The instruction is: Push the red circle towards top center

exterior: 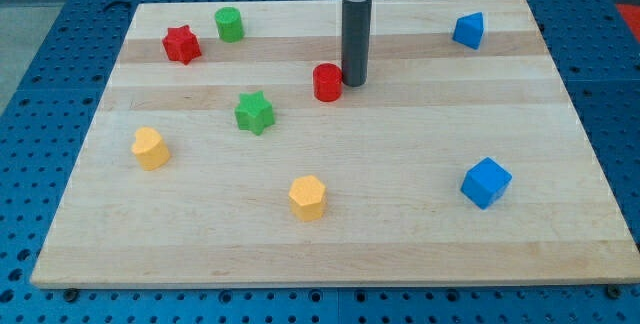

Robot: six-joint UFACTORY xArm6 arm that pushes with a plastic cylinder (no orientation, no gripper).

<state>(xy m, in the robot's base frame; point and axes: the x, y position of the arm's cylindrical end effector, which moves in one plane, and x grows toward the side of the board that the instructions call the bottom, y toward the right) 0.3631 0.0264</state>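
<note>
Here, we looked down at a slant on a pale wooden surface (400, 214) that rested on a blue perforated bench (40, 4). We carried no hand on this arm, so there was nothing to be open, closed or gripping; instead a straight dark rod (355, 34) came down from the view's top edge. We placed my tip (354, 84) on the surface just above the centre of the board, touching or all but touching the red circle (327, 82), which sat immediately at nine o'clock from my tip.

The red circle was a short cylinder standing upright, a little above the board's middle and slightly towards the view's left of the centre line. From it, at about eight o'clock and near by, lay a green star (255, 112). Farther off at ten o'clock, near the top left of the board, stood a red star (181, 44) and, just beside that at two o'clock, a green cylinder (229, 24).

At eight o'clock from the red circle, well apart, was a yellow heart-like block (150, 148). At six o'clock, towards the view's bottom, was a yellow hexagonal block (308, 197). At four o'clock, well apart, sat a blue cube (486, 182), and at two o'clock, near the top right corner, a smaller blue block (468, 30) whose shape we could not make out for certain.
</note>
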